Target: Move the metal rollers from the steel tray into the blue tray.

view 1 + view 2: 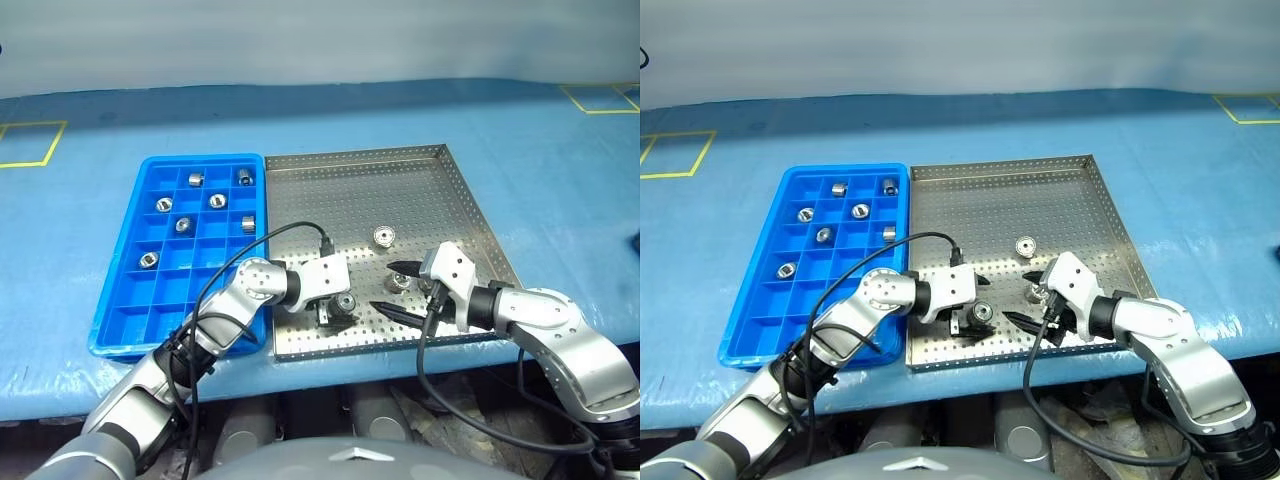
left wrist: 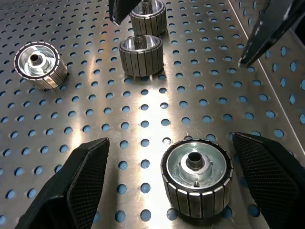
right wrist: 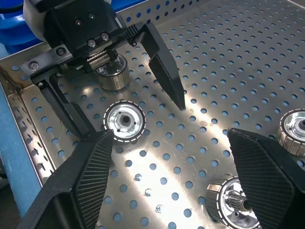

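Looking down on the blue-covered worktop (image 1: pixel 560 170), we see the steel tray (image 1: pixel 400 190) with the blue tray (image 1: pixel 120 330) touching its left side; seven of the metal rollers (image 1: pixel 217 200) lie in separate compartments in the far half of the blue tray; the rest we can see lie on the perforated floor of the steel tray, one alone toward its middle (image 1: pixel 383 236) and the others near its near rim. Our left gripper (image 1: pixel 335 313) hangs low over the near part of the steel tray, jaws apart with one roller (image 2: pixel 196 176) between the fingers (image 2: pixel 76 186), which are not closed on it; our right gripper (image 1: pixel 397 289) sits just right of it, jaws apart and holding nothing, with a roller (image 1: pixel 400 283) below them on the tray floor.
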`<act>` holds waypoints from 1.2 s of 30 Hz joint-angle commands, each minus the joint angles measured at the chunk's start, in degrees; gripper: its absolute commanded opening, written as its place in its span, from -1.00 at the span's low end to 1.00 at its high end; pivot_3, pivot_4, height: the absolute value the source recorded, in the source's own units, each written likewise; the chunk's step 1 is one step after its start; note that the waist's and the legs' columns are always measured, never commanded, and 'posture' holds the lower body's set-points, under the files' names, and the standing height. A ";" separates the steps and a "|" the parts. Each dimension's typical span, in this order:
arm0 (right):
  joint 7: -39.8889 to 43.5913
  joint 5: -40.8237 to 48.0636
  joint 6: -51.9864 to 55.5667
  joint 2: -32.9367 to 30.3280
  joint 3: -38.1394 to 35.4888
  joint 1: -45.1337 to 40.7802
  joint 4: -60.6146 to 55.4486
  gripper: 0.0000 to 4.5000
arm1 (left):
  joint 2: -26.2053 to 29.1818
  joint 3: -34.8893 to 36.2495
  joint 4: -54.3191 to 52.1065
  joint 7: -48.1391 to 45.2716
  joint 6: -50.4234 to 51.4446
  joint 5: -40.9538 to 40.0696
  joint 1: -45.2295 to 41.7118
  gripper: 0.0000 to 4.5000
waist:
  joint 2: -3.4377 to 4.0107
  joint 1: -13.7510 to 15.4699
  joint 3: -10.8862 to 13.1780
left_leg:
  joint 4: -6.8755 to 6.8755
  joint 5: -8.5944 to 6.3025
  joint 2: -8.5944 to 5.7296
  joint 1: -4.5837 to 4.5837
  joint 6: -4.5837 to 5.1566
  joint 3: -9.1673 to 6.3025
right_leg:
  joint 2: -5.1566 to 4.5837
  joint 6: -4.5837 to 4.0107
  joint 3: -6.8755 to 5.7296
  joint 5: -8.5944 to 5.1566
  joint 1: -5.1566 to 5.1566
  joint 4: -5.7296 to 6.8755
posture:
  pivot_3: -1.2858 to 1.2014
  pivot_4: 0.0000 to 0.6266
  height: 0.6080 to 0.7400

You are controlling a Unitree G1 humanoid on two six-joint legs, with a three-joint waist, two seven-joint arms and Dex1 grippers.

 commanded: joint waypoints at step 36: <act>-0.24 -1.80 -4.83 2.41 0.39 -3.30 1.67 0.78 | -2.49 5.25 0.45 5.44 -0.69 0.59 -0.11 -0.13 | 0.02 0.06 -0.02 | 0.03 0.00 0.00 0.00 0.00 0.00 | -0.01 -0.14 0.01 0.14 0.01 0.01 | -0.16 -0.52 1.00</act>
